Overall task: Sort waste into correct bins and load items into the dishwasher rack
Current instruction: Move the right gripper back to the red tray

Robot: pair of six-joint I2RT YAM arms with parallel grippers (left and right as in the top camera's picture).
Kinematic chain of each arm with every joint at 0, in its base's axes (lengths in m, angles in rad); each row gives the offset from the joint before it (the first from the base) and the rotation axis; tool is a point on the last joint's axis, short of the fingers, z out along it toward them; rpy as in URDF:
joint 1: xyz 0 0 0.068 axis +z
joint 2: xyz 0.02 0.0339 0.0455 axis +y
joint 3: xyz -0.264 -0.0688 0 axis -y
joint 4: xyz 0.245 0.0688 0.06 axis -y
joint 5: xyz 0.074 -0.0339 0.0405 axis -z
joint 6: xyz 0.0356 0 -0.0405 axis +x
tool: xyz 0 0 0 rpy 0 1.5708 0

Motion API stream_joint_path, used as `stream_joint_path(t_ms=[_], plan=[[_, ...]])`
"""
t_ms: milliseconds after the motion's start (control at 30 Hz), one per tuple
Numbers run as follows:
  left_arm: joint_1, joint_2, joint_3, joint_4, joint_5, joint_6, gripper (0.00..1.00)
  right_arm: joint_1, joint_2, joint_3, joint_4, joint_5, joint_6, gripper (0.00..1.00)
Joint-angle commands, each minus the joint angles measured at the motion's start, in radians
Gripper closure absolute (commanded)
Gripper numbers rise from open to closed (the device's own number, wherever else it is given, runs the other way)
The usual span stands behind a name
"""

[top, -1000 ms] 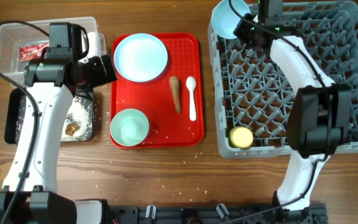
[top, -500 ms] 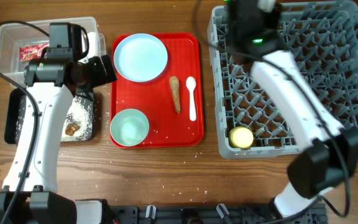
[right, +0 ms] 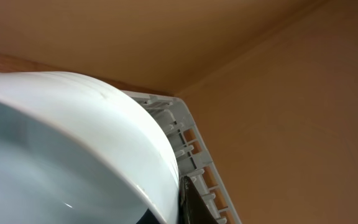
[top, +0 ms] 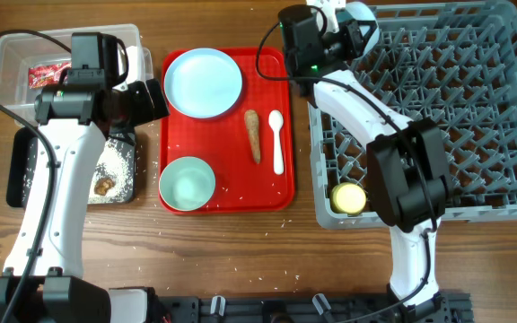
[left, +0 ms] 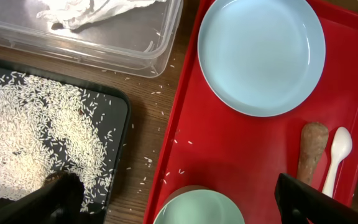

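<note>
- Pale blue-white bowl (top: 363, 20): at the far left corner of the dishwasher rack (top: 438, 117), tipped on edge at the tip of the right gripper (top: 344, 22).
- Right fingers: closed on the bowl's rim. The right wrist view shows two dark fingertips, one on each side of the bowl wall.
- Bowl surface, right wrist view: smooth, glossy, rounded, white outside and shading to pale blue inside. It fills the lower left of the frame, with the rack's grey corner rim just behind it.
- Rack: grey plastic with lattice walls and a grid of upright pegs. A small yellow cup (top: 348, 197) stands in its near left corner.
- Left gripper (left: 176, 186): fingers spread wide with nothing between them, hanging over the gap between the black tray (left: 122, 102) and the red tray (left: 185, 124).
- On the red tray: a round pale blue plate (left: 261, 56) at the far end and a mint green bowl (left: 197, 210) at the near end. The brown carrot-shaped stick (left: 312, 149) and the white plastic spoon (left: 337, 152) lie side by side, just apart.
- Only the left wrist view shows:
  - crumpled white paper (left: 92, 9) in the clear tub (left: 160, 53);
  - matte rice grains (left: 42, 137) spread across the black tray;
  - stray grains on the wood and on the red tray.
- Only the overhead view shows:
  - the red-and-white wrapper (top: 48, 74) in the tub;
  - the small brown food lump (top: 104, 186) among the rice.
</note>
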Motion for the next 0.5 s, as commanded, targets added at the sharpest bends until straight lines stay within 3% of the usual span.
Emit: stream_joint_path(t_ms=[0,200,333,433,467], plan=[[0.004,-0.012,0.014,0.002,-0.01,0.009,0.0,0.0,0.023,0.004,0.006,0.002,-0.008,0.96],[0.004,-0.012,0.014,0.002,-0.01,0.009,0.0,0.002,0.023,0.004,-0.027,-0.106,0.029,0.96],[0.004,-0.012,0.014,0.002,-0.01,0.009,0.0,0.002,0.023,0.002,-0.154,-0.213,0.146,0.96],[0.004,-0.012,0.014,0.002,-0.01,0.009,0.0,0.013,0.023,0.002,-0.184,-0.212,0.151,0.95],[0.004,-0.012,0.014,0.002,-0.01,0.009,0.0,0.021,0.023,0.002,-0.189,-0.212,0.137,0.87]])
